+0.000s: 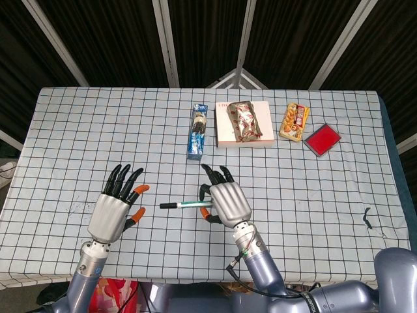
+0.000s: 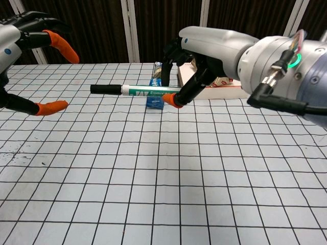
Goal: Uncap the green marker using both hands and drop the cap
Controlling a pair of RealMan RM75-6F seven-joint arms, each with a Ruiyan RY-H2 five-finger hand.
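the right hand (image 1: 225,201) sits nearest, its fingers (image 2: 173,100) clamped on the barrel end of the green marker (image 2: 145,92), which is held level in the air above the checked desk (image 1: 313,189). the marker runs out sideways from those fingers toward the left hand (image 1: 112,212), with its dark cap (image 2: 104,89) at the free end, pointing at the gap between the left hand's fingers (image 2: 62,47). those are spread apart and hold nothing; the cap tip lies near them but not touching.

the marker looks light, stiff and smooth, so it will likely slip or twist if pinched loosely. a snug cap probably needs a straight pull along the marker's axis, not a bend. the best hold for the left hand seems to be around the dark cap itself, close to its seam with the white barrel, while the right hand grips the barrel firmly so it does not slide through. once free, the cap should be light enough to bounce or roll on the desk when let go.

beyond the right hand's fingers lie a blue packet (image 1: 197,130), then a wrapped snack on a pale box (image 1: 244,122), and farther right a small yellow pack (image 1: 294,121) and a red case (image 1: 322,139).
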